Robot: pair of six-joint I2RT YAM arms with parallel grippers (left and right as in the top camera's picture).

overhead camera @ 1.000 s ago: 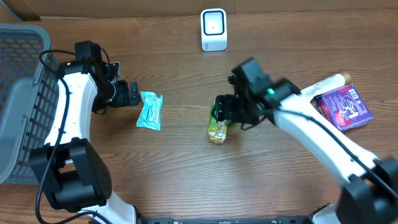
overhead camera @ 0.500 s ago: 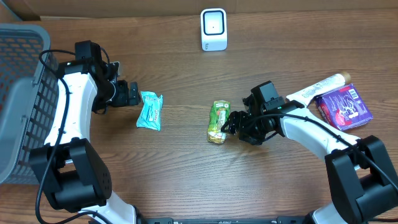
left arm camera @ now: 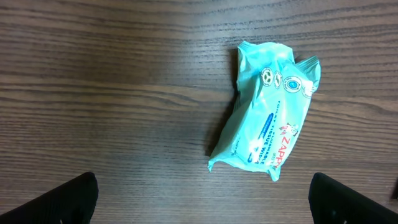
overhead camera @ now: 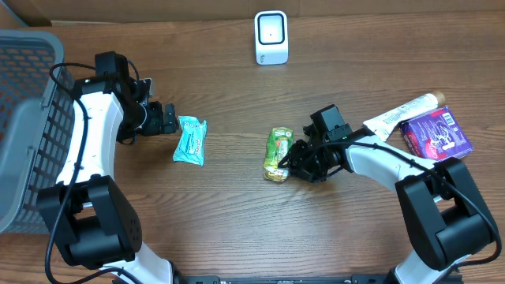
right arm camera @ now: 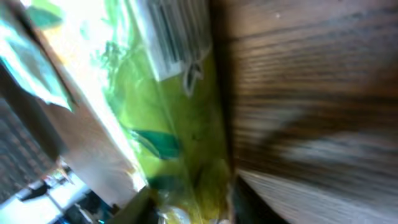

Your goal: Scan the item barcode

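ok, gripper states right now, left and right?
Left gripper: open, holding nothing; teal packet just ahead of it.
Right gripper: at the green packet; gripped or not cannot be told.

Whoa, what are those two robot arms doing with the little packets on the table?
The right gripper is down at the green snack packet in the middle of the table, pressed right against its end. I can't tell if it has a firm grip. The left gripper waits open beside the teal packet. The white scanner stands at the far edge, and no packet is at it yet.
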